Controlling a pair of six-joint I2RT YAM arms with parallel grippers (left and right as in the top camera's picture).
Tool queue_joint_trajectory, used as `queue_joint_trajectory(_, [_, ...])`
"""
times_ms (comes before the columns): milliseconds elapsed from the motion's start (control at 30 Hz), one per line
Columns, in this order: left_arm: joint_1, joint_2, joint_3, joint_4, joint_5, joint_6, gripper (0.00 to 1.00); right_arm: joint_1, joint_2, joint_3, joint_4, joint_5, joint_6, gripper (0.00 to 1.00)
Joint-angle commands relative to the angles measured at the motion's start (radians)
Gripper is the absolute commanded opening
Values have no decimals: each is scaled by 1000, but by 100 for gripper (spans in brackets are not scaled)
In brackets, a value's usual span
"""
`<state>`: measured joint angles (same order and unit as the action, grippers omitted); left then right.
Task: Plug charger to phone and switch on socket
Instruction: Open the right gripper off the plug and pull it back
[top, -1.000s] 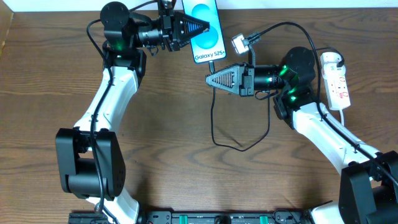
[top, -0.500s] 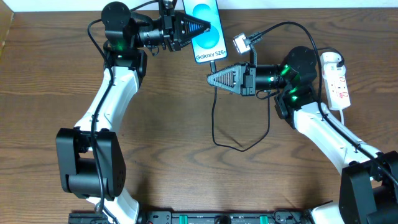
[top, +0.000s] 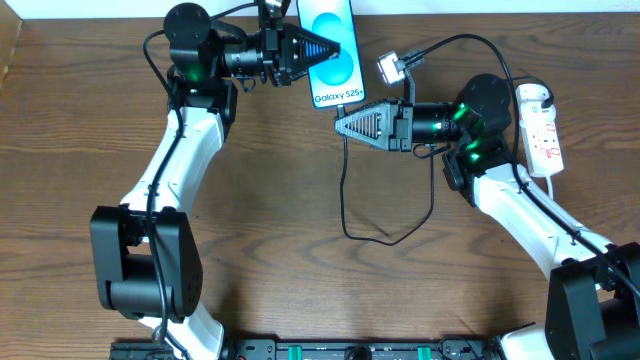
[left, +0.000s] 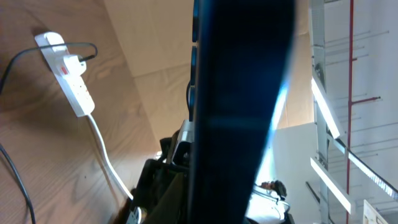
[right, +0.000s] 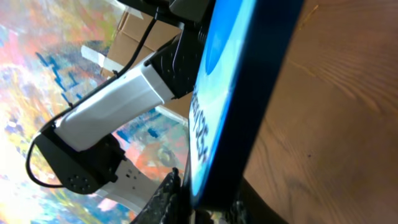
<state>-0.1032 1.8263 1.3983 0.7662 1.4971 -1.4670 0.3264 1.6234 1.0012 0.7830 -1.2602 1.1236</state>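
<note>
Hands at slim blue-screened smartphone
Left hand clamps its side; right hand releases thin black charger cable just below it

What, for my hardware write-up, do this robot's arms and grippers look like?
The left arm and right arm have white tubular links joined by rounded black joint housings, with black bases. Green lights glow on the housings near each wrist. Thin black cables run along the links. The left gripper and right gripper are black, ribbed and taper to a point.
</note>
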Motion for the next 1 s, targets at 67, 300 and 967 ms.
queue_joint_trajectory(67, [31, -12, 11, 9, 73, -8, 7, -16, 11, 7, 3, 1, 8, 31])
queue_joint_trajectory(300, [66, 5, 10, -2, 74, 35, 7, -42, 11, 7, 3, -30, 12, 62])
queue_joint_trajectory(967, [67, 316, -41, -82, -25, 298, 7, -143, 11, 6, -500, 63, -405, 91])
